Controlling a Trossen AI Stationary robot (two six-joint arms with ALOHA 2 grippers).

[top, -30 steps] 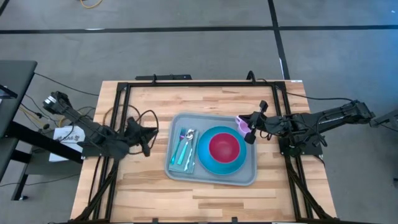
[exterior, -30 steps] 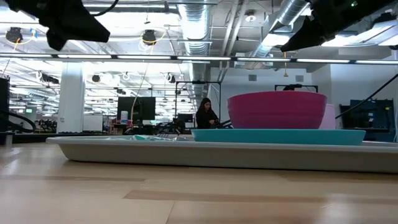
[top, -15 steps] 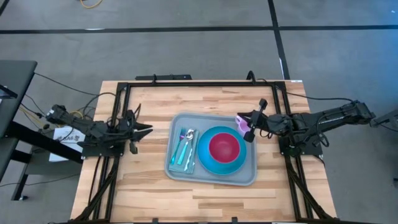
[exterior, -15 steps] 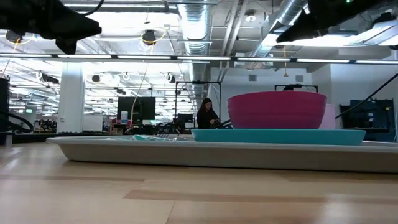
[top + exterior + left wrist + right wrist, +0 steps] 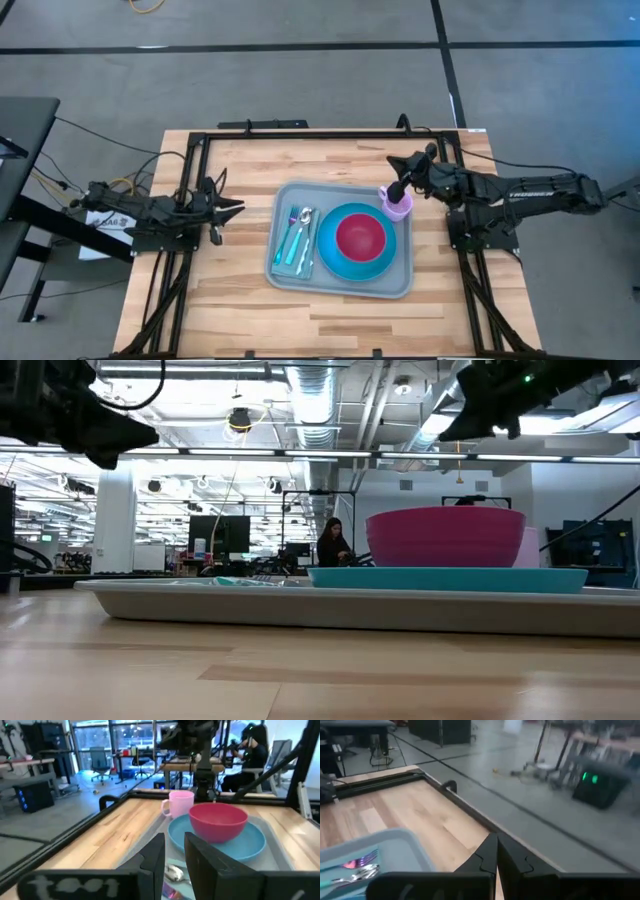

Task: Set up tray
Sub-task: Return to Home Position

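The grey-blue tray (image 5: 345, 287) lies in the middle of the table. It carries a blue plate (image 5: 335, 262) with a pink bowl (image 5: 360, 237), and a teal napkin (image 5: 295, 262) with cutlery (image 5: 300, 225). A lilac cup (image 5: 400, 207) stands upright in the tray's far right corner, also seen from the left wrist (image 5: 180, 802). My right gripper (image 5: 393, 192) hangs shut above the cup, well clear of it in the low view (image 5: 455, 425). My left gripper (image 5: 232, 209) is open, off the tray's left side, pointing at it (image 5: 175, 852).
Black frame rails (image 5: 300, 135) run along the far edge and both sides of the wooden table. Bare wood (image 5: 230, 290) lies left of the tray and along the near edge. A person (image 5: 330, 545) sits far off in the room behind.
My right gripper has moved up and toward the table's far edge and has turned, so the cup now shows standing in the tray's far right corner. My left gripper has drawn back toward the table's left edge and then stayed there.
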